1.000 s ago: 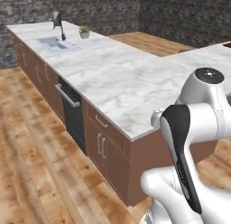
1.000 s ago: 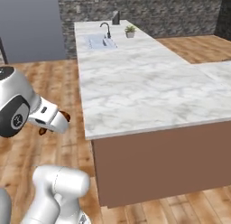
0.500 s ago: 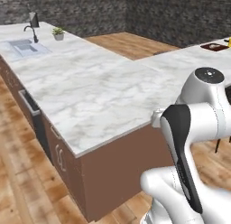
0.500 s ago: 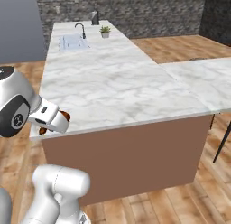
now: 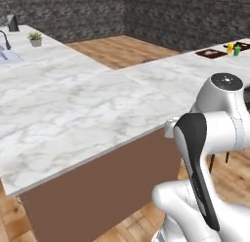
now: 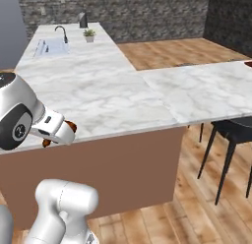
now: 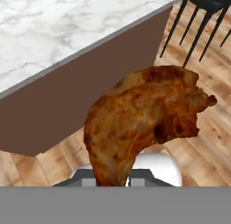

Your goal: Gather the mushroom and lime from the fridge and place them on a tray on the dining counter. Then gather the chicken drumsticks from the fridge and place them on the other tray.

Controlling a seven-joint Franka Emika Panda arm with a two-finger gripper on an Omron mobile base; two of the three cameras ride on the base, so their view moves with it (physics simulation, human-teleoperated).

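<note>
Chicken drumstick (image 7: 144,123) is held in the claw (image 7: 113,180), which is closed tight on its thin lower end; the meat rises from between the finger tips in the hand view. It hangs in the air over the wooden floor (image 7: 198,142), beside the brown side wall of the counter (image 6: 103,90) and higher than the counter's marble top. The drumstick is roasted, with glossy orange-brown skin, darker red-brown patches and a ragged, torn edge at its thick end. In the right base view a small brown part of it (image 6: 71,126) shows just past the white hand, near the front edge of the counter. Far away, at the far right corner of the counter in the left base view, a dark tray (image 5: 211,53) lies flat, and just beside it stand small yellow and green things (image 5: 233,49), too small to name. At the far end of the counter there is a sink (image 6: 49,47) with a dark faucet (image 6: 62,32) and a small potted plant (image 6: 89,36). A black chair (image 6: 231,135) stands on the floor under the right edge of the counter.
</note>
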